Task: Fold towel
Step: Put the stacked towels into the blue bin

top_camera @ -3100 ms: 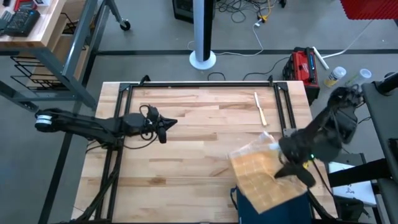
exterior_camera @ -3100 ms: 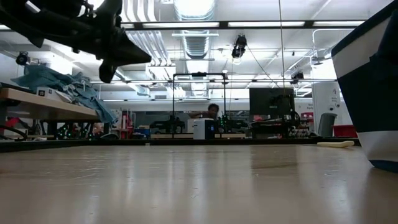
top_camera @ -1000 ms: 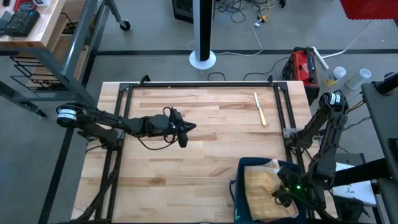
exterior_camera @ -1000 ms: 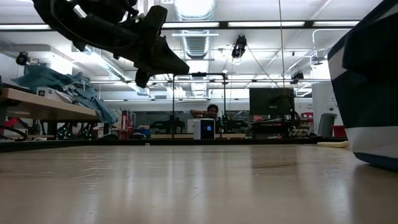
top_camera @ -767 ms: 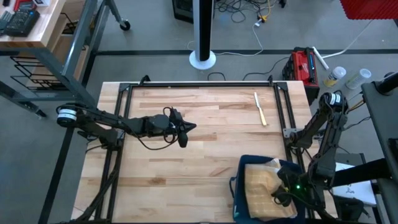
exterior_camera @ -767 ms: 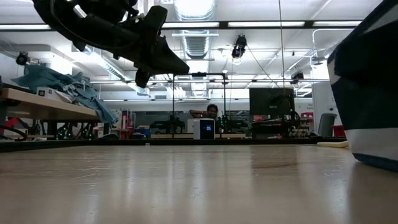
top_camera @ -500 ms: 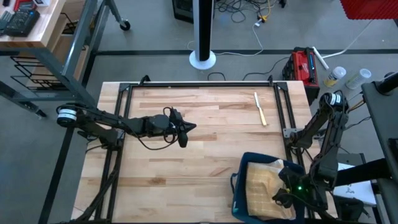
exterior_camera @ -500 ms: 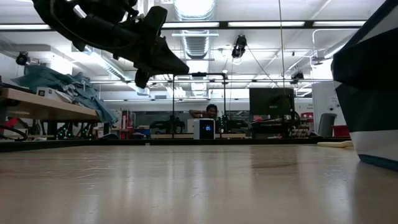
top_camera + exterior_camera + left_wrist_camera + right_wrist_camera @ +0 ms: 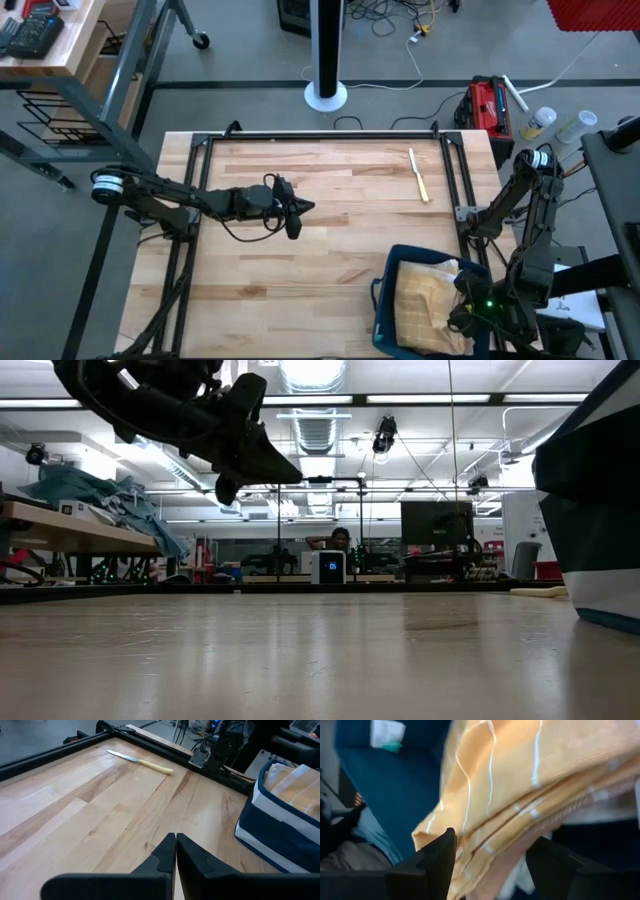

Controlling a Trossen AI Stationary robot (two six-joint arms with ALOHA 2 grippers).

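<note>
Towel: folded in bin, partly cut off | right end effector: apart over towel | left end effector: together above desk

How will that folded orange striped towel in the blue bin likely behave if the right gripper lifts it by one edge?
The towel would probably sag and unfold: its stacked layers already droop loosely in the right wrist view. It looks light for its bulk, being thin cloth. The right gripper, open around its edge inside the blue bin, may catch only some layers.
</note>
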